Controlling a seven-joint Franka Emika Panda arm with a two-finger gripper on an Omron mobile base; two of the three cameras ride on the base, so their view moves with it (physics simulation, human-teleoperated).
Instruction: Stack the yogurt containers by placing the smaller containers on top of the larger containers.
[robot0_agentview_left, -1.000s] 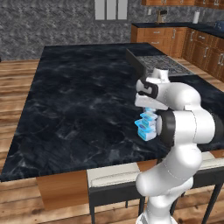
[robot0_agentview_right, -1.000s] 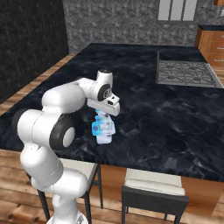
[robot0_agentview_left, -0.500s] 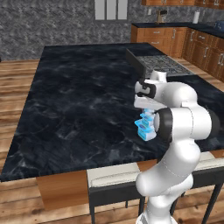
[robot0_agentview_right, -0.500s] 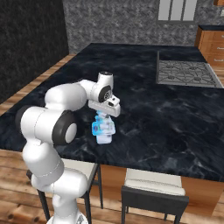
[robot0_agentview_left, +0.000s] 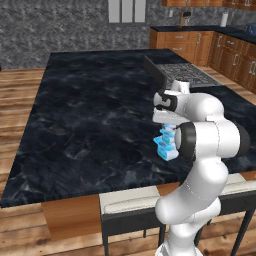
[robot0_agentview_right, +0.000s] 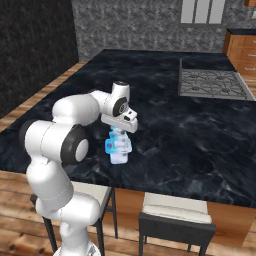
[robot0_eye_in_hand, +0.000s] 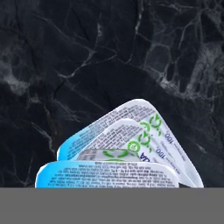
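Rendered kitchen: dark marble island (robot0_agentview_left: 90, 115), gas cooktop (robot0_agentview_right: 212, 82), wooden cabinets (robot0_agentview_left: 182, 44)

The yogurt containers (robot0_agentview_right: 119, 149) sit stacked one on another near the near edge of the bench (robot0_agentview_right: 200, 140), directly below the gripper (robot0_agentview_right: 120, 131). The cooktop (robot0_agentview_right: 212, 84) lies far to the right. Two stools (robot0_agentview_right: 172, 220) stand under the near edge.

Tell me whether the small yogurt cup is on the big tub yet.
Yes: the small cup sits on the larger tub, directly under the gripper. Whether it is released, cannot tell.
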